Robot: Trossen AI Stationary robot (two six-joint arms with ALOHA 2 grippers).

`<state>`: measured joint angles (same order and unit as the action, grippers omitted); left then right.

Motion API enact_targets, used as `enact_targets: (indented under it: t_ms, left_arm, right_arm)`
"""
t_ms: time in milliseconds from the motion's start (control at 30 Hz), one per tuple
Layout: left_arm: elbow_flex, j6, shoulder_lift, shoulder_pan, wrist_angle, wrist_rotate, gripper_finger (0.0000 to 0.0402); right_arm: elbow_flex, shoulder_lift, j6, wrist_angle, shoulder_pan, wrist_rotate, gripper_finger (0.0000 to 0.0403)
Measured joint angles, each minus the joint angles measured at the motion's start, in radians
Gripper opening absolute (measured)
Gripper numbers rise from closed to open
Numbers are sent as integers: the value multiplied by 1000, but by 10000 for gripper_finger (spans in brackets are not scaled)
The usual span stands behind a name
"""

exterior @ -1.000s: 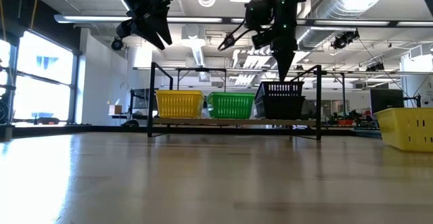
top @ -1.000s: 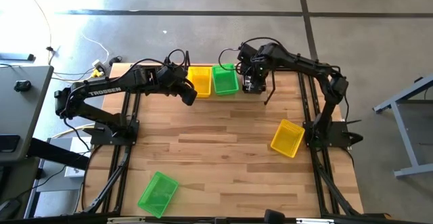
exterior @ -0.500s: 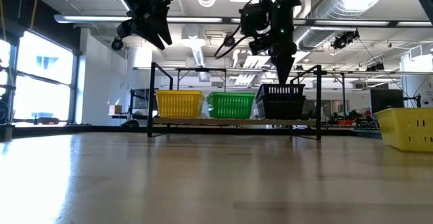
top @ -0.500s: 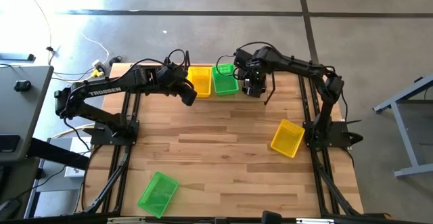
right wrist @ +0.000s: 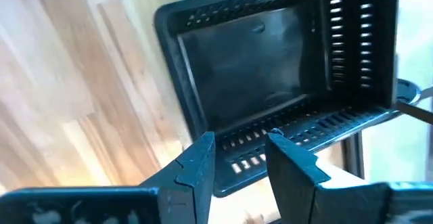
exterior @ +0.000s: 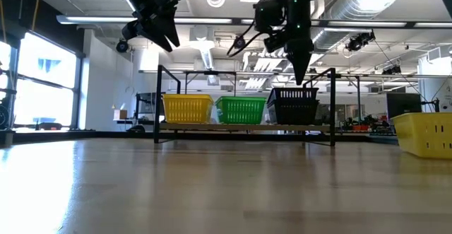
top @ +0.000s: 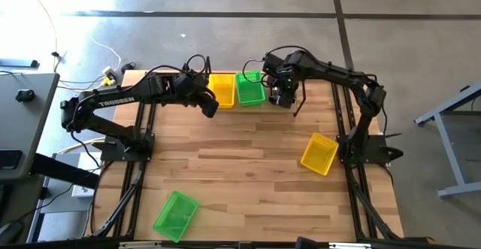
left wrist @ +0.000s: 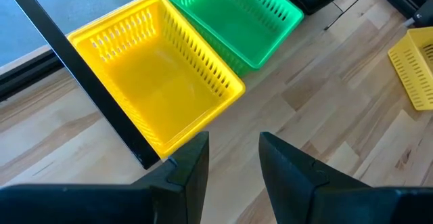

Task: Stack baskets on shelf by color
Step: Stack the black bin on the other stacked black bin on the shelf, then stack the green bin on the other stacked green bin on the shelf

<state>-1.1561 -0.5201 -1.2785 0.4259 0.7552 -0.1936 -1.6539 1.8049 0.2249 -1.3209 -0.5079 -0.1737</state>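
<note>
Tabletop [top: 248, 151] room is generous in the middle, so either arm can swing out unhindered. Shelf [exterior: 244, 127] along the far edge carries a yellow basket [exterior: 187, 109], a green basket [exterior: 241, 109] and a black basket [exterior: 292, 104] side by side. Loose baskets [top: 319, 153] lie well apart near the right and near edges. Right hand [right wrist: 240, 158] hovers over the black basket's rim, parted and empty; it should rise straight, clear of the wire upright. Left hand [left wrist: 233, 158] hangs parted and empty beside the yellow one.

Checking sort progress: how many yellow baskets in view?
2. One yellow basket sits on the shelf beside the green one; the other yellow basket lies loose on the table near the right arm's base. Nested ones may be hidden.
</note>
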Motion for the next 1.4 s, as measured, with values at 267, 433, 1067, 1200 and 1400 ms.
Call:
enact_targets:
  t_ms: [267,433,1067,1200,1400]
  left_arm:
    - [0,-2,0,0,0,0,119]
    - [0,-3,0,0,-1,0,119]
    - [0,-1,0,-27,16,206,119]
    - [0,0,0,-75,60,219,119]
    - [0,0,0,-179,136,216,119]
  right_arm:
    - [0,23,0,0,2,50,117]
    - [0,52,1,-7,5,68,117]
    - [0,-57,-152,-18,27,101,96]
    - [0,-97,-219,-26,77,125,96]
    - [0,-136,-312,-32,189,125,96]
